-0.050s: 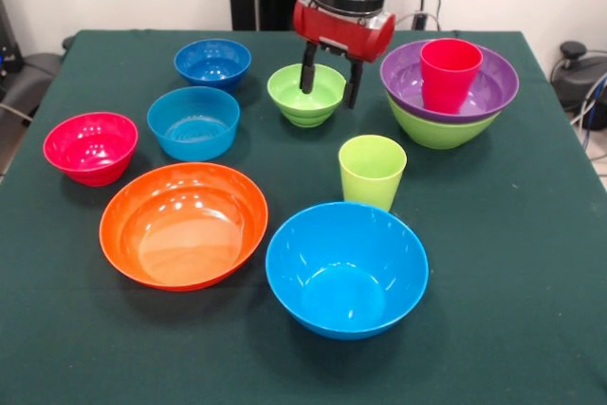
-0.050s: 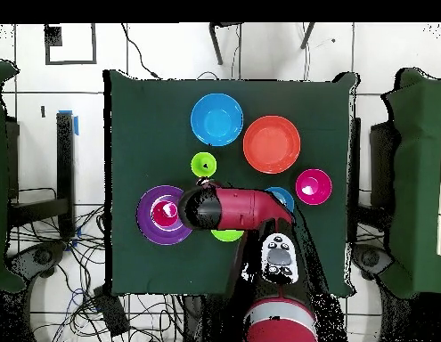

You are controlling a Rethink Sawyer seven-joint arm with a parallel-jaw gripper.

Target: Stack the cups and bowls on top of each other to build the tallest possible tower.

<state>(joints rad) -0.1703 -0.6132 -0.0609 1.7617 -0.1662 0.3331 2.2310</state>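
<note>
hovering spread, the hand is in front and to the right of the small lime-green bowl.

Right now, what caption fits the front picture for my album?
Open gripper near the small lime-green plastic bowl, beside the tower of stacked glossy bowls topped by a red cup.

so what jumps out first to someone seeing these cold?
The red-and-black gripper hangs between the small lime-green bowl at the table's far middle and the lime-green cup, its fingers open, clear of the bowl's rim. Right of it stands the tower: a red cup in a purple bowl nested in a large lime-green bowl. Nearest the camera sit the large orange bowl and large light blue bowl.
</note>
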